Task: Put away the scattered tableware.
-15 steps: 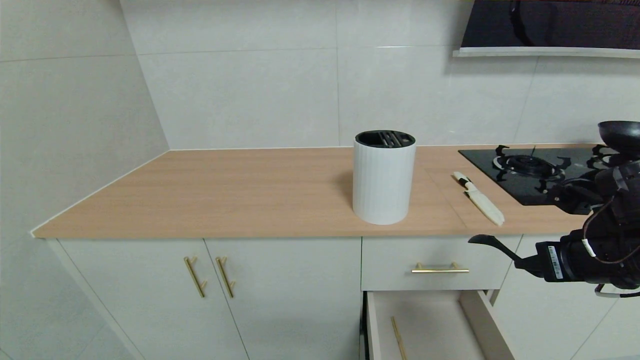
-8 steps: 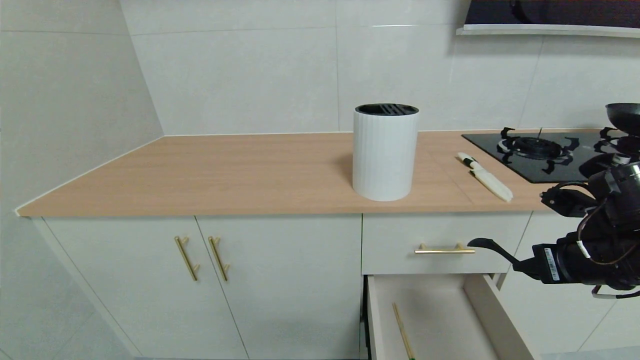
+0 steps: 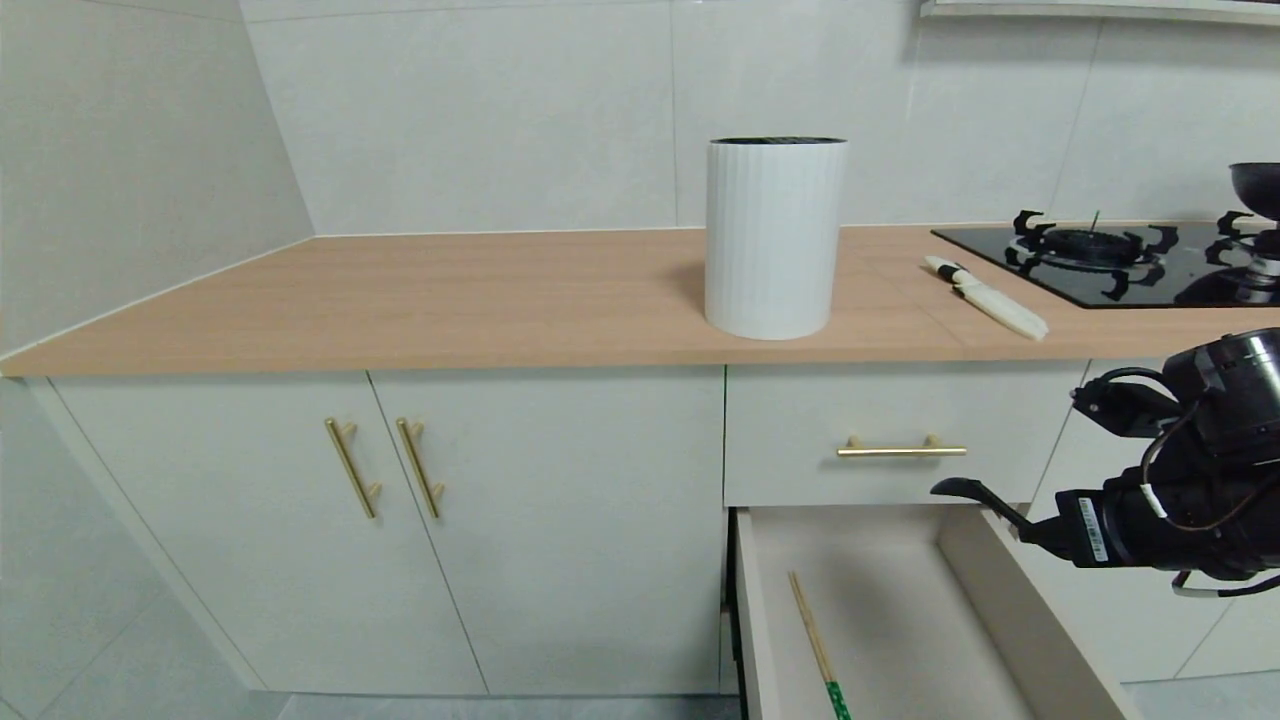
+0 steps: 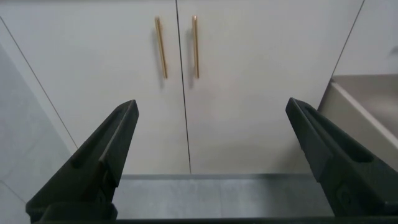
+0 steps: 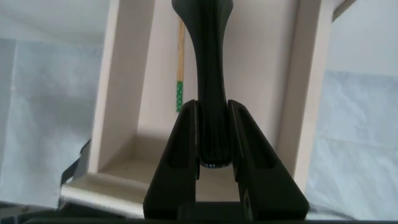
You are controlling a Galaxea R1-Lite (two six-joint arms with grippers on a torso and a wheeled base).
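One black utensil [image 3: 968, 490] [image 5: 205, 62] is clamped by its handle between the closed-in fingers of the right gripper [image 3: 1035, 530] [image 5: 213, 124]. It is held over the right-hand side of the one open drawer [image 3: 1000, 600] [image 5: 121, 93], with its curved tip at the level of the drawer's back rim. One chopstick [image 3: 812, 635] [image 5: 180, 68] with a green end is counted on the drawer floor, along the left wall and apart from the utensil.

One knife [image 3: 985, 297] with a pale blade is seen lying flat on the countertop [image 3: 450, 300]. It lies between one upright white holder [image 3: 773, 238] and the hob [image 3: 1100, 265], touching neither. One closed drawer [image 3: 800, 440] with one gold handle sits directly above the open one. To its left are two cabinet doors [image 3: 400, 550] [image 4: 249, 93], each with one gold bar handle.

The left gripper [image 4: 211, 155] is held low before those doors. Its two fingers [image 4: 99, 162] are spread wide and nothing is held between them.

Compared with one second ago, the whole head view has been shifted by a lowered camera. The holder's slotted top, formerly seen from above, is now seen edge-on, and more of the open drawer's inside is shown. Against the cabinet, the utensil's tip was earlier above the closed drawer's handle and is now found below it.
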